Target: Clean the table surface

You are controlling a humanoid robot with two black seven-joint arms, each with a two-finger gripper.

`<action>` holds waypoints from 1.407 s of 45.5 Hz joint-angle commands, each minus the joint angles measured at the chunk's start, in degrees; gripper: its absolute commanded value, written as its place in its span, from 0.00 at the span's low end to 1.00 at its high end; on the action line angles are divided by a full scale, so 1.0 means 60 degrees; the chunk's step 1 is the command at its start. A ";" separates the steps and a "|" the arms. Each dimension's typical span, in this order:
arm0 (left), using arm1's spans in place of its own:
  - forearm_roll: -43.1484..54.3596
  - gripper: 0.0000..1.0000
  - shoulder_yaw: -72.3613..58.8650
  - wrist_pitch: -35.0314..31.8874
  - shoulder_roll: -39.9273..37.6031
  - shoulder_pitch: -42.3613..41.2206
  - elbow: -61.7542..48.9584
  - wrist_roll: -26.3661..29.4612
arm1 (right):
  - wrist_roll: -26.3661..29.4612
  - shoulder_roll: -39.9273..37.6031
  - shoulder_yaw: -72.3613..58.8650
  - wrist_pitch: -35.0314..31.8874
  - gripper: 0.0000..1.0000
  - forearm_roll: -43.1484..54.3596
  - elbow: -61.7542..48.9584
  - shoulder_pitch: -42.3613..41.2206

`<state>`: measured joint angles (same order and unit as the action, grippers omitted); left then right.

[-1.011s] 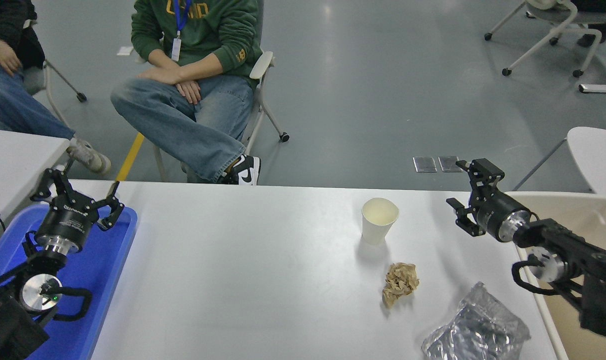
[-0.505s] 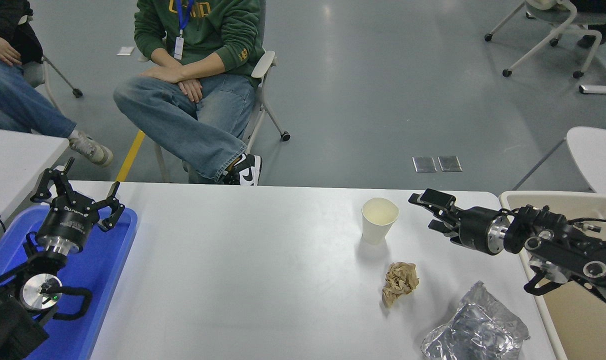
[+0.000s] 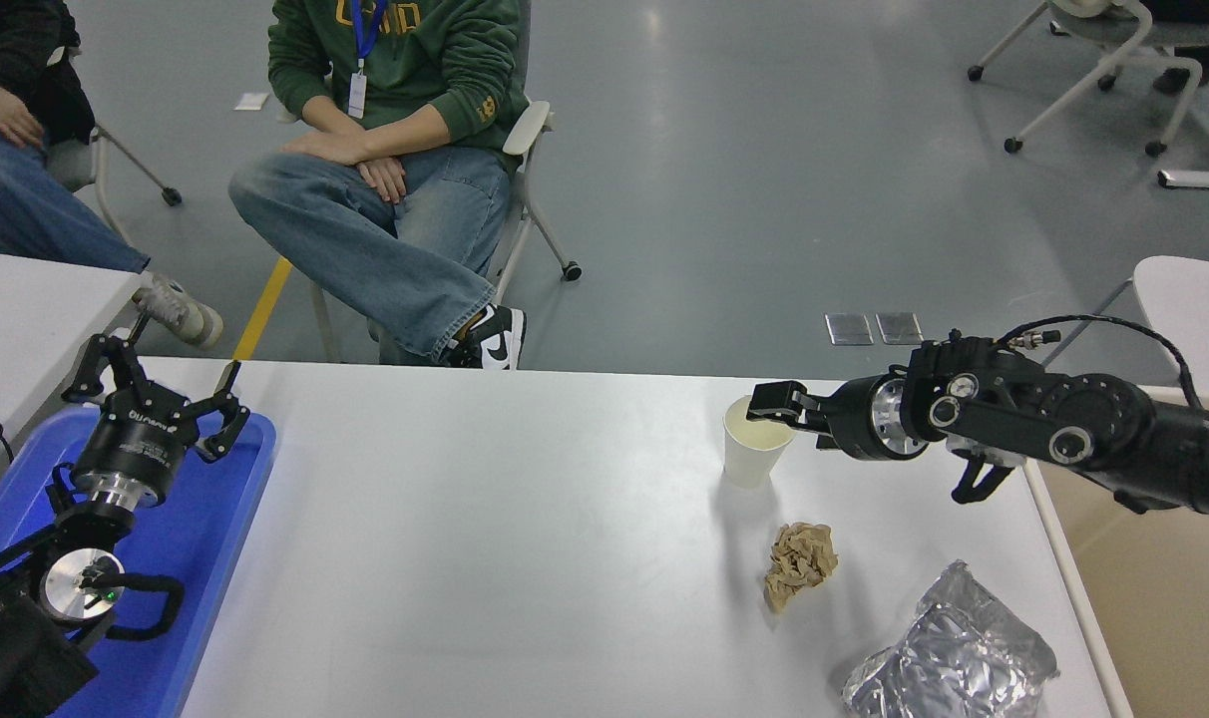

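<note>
Table surface (image 3: 485, 538), white and matte, fills the lower middle of the view, and three loose things lie on its right half: one paper cup (image 3: 754, 445) standing upright near the far edge, one crumpled brown paper ball (image 3: 800, 564) nearer the camera, and one crinkled silver foil bag (image 3: 954, 658) at the near right corner. All three are apart from one another. One blue tray (image 3: 201, 538) sits at the table's left end, and one beige bin (image 3: 1153, 588) stands just beside its right edge. Two seated people (image 3: 395, 150) are on chairs beyond the far side, one cut off at the top left. The left arm is parked over the tray, its left gripper (image 3: 156, 394) with fingers spread wide and nothing between them. The right arm reaches in level from the right edge, and the right gripper (image 3: 776, 407) is at the cup's rim; one finger seems to overlap the rim, but from this angle I cannot tell whether the fingers are pinching the cup or only near it.
</note>
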<state>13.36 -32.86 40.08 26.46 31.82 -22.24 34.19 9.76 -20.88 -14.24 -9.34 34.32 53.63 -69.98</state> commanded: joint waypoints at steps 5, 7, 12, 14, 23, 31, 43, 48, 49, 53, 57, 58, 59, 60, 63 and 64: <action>0.0000 1.00 -0.0001 0.0000 0.0000 0.0000 0.0000 0.0000 | 0.0483 0.0886 -0.0425 -0.0172 0.98 -0.0638 -0.1188 -0.0115; 0.0000 1.00 -0.0001 0.0000 0.0000 0.0000 0.0000 0.0000 | 0.0483 0.1018 -0.0513 -0.0230 0.97 -0.0638 -0.1408 -0.0042; 0.0000 1.00 -0.0001 0.0000 0.0000 0.0000 0.0000 0.0000 | 0.0483 0.1267 -0.0630 -0.0230 0.97 -0.0638 -0.1760 0.0032; 0.0000 1.00 -0.0001 0.0000 0.0000 0.0000 0.0000 0.0000 | 0.0483 0.1297 -0.0630 -0.0230 0.97 -0.0638 -0.1804 0.0047; 0.0000 1.00 -0.0001 0.0000 0.0000 0.0000 0.0000 0.0000 | 0.0483 0.1604 -0.0660 -0.0230 0.97 -0.0623 -0.2126 0.0208; 0.0000 1.00 -0.0001 0.0000 0.0000 0.0000 0.0000 0.0000 | 0.0483 0.1955 -0.0835 -0.0230 0.93 -0.0506 -0.2713 0.0383; 0.0000 1.00 -0.0001 0.0000 0.0000 0.0000 0.0000 0.0000 | 0.0483 0.2410 -0.1260 -0.0303 0.86 -0.0608 -0.3416 0.0457; 0.0000 1.00 -0.0001 0.0000 0.0000 0.0000 0.0000 0.0000 | 0.0483 0.2483 -0.1275 -0.0391 0.81 -0.0594 -0.3504 0.0486; 0.0000 1.00 -0.0001 0.0000 0.0000 0.0000 0.0000 0.0000 | 0.0483 0.2483 -0.1275 -0.0421 0.79 -0.0594 -0.3504 0.0486; 0.0000 1.00 -0.0001 0.0000 0.0000 0.0000 0.0000 0.0000 | 0.0483 0.2483 -0.1275 -0.0508 0.69 -0.0594 -0.3504 0.0486; 0.0000 1.00 -0.0001 0.0000 0.0000 0.0000 0.0000 0.0000 | 0.0483 0.2483 -0.1275 -0.0684 0.52 -0.0608 -0.3504 0.0457; 0.0000 1.00 -0.0001 0.0000 0.0000 0.0000 0.0000 0.0000 | 0.0483 0.2483 -0.1275 -0.0714 0.49 -0.0623 -0.3504 0.0442; 0.0000 1.00 -0.0001 0.0000 0.0000 0.0000 0.0000 0.0000 | 0.0483 0.2483 -0.1275 -0.0728 0.44 -0.0623 -0.3504 0.0428; 0.0000 1.00 -0.0001 0.0000 0.0000 0.0000 0.0000 0.0000 | 0.0483 0.2483 -0.1275 -0.0743 0.40 -0.0623 -0.3489 0.0427; 0.0000 1.00 -0.0001 0.0000 0.0014 0.0000 0.0000 0.0000 | 0.0483 0.2483 -0.1275 -0.0889 0.23 -0.0623 -0.3489 0.0383; 0.0000 1.00 -0.0001 0.0000 0.0000 0.0000 0.0000 0.0000 | 0.0483 0.2483 -0.1275 -0.0933 0.18 -0.0623 -0.3489 0.0369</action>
<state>13.36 -32.87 40.08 26.46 31.82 -22.24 34.19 12.65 -6.32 -21.69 -12.86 30.70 33.15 -67.28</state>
